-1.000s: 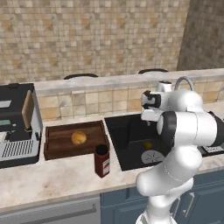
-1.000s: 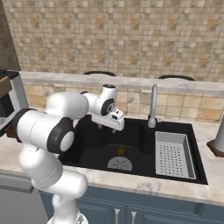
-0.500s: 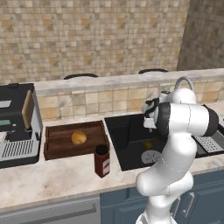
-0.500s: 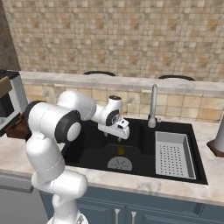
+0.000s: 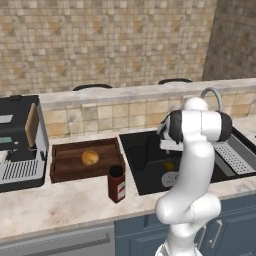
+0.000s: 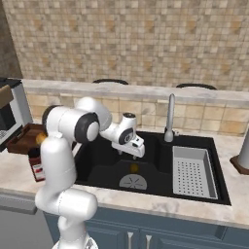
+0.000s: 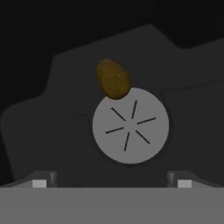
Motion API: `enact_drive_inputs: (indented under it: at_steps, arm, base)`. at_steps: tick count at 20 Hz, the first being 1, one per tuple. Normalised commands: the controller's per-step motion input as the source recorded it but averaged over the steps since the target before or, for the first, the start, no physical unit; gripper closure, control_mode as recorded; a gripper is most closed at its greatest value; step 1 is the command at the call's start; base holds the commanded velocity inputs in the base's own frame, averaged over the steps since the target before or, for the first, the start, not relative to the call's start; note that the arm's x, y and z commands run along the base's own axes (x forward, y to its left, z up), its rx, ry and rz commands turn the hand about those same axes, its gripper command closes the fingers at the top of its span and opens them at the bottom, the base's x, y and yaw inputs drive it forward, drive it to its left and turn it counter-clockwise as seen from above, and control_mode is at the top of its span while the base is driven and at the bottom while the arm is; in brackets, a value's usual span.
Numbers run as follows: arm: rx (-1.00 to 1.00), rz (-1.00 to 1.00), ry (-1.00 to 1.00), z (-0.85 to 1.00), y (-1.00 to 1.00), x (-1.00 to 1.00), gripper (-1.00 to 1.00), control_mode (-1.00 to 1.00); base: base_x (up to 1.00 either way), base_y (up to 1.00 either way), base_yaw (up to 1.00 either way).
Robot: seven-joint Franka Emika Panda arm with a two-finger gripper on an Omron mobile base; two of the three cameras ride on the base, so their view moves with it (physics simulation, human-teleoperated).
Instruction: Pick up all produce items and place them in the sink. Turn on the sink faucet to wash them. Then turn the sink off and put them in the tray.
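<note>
Gripper (image 6: 137, 148) hangs over the sink (image 6: 97, 168), jaws spread wide, nothing between them. In the hand view both fingertips (image 7: 40, 182) sit at the bottom corners of the frame, far apart.

Brown fruit (image 7: 113, 78): on the sink floor, touching the upper-left rim of the drain (image 7: 130, 126). In the hand view it lies above centre, so ahead of the gripper and about on the midline between the tips. Long axis runs from upper left to lower right in that frame, only mildly elongated. In the right base view the same fruit (image 6: 134, 168) shows just below the gripper, at the top edge of the drain.

Orange fruit (image 5: 90, 157): in the tray (image 5: 61, 172), centre left of the left base view, well apart from the sink.

Count: fruits 2 (one in sink, one in tray); jar (image 5: 116, 184) 1; tray 1; faucet (image 6: 169, 117) 1; rack (image 6: 194, 171) 1.

Judgement: the sink fruit is next; the gripper needs a small shift forward before descending.
</note>
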Motion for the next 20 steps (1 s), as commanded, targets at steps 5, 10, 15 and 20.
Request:
enact_drive_inputs:
  at_steps: [5, 10, 15, 20]
  arm:
    - [0.0, 0.0, 0.0, -0.38, -0.1, 0.48, -1.0, -1.0]
    - [0.0, 0.0, 0.0, -0.45, -0.18, 0.49, -1.0, -1.0]
    - [0.0, 0.0, 0.0, -0.53, -0.07, 0.37, -1.0, -1.0]
    - [0.0, 0.0, 0.0, -0.52, -0.05, 0.27, -1.0, -1.0]
  base:
    - [0.0, 0.0, 0.0]
    - [0.0, 0.0, 0.0]
    - [0.0, 0.0, 0.0]
    - [0.0, 0.0, 0.0]
